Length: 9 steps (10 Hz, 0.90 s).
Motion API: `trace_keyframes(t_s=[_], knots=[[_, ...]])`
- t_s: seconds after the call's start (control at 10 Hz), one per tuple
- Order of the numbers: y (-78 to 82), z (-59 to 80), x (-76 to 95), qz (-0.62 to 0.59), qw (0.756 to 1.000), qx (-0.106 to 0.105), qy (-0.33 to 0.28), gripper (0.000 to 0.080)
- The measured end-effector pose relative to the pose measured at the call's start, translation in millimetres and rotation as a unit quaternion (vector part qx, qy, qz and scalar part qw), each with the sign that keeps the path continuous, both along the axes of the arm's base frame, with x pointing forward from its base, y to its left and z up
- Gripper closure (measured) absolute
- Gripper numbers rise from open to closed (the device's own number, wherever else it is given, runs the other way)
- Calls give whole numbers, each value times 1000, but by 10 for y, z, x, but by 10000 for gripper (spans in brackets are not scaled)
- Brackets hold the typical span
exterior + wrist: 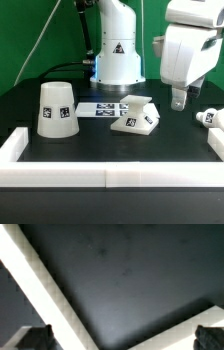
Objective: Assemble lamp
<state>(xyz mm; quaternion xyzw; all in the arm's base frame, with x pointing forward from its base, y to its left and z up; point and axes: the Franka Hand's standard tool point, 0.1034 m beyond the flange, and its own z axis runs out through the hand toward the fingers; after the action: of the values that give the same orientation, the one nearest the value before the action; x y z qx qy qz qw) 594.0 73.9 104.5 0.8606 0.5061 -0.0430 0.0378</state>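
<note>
Three lamp parts were seen loose on the table (90,140), none of them joined. The shade (55,107) was stood toward the exterior view's left, wider end down as far as could be told. The base (135,118) was set near the middle, just in front of the marker board (104,107). The bulb (208,118) was laid at the exterior view's right, close to the white rail (100,178).

The gripper (180,99) was held well above bare table in front of base and bulb, touching neither. In the wrist view the fingers (30,338) were shown spread wide. Only dark table and a strip of rail were seen between them, and nothing was gripped.

The assembly was judged to be at its start, with a first pickup being approached. Which part was meant could not be told, since base and bulb lay about equally near.

For the next move, the gripper would need to be carried over the chosen part and turned so that the jaws straddled it. It would then be lowered until the pads sat on either side, and only then closed. If the bulb were taken, care would be called for. It was small and rounded, so it could be nudged aside. It also lay near the rail, so little room was left for a finger.
</note>
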Motion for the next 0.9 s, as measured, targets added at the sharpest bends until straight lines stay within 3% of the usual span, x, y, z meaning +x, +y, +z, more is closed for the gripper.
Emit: trace_keyframes(t_s=[0.7,0.8,0.9], knots=[[-2,-5,-7,0,1000,1,-1,100],[-34,5,-60,23,999,11,-25,100],[-165,9,-231,51,998,21,-44,100]])
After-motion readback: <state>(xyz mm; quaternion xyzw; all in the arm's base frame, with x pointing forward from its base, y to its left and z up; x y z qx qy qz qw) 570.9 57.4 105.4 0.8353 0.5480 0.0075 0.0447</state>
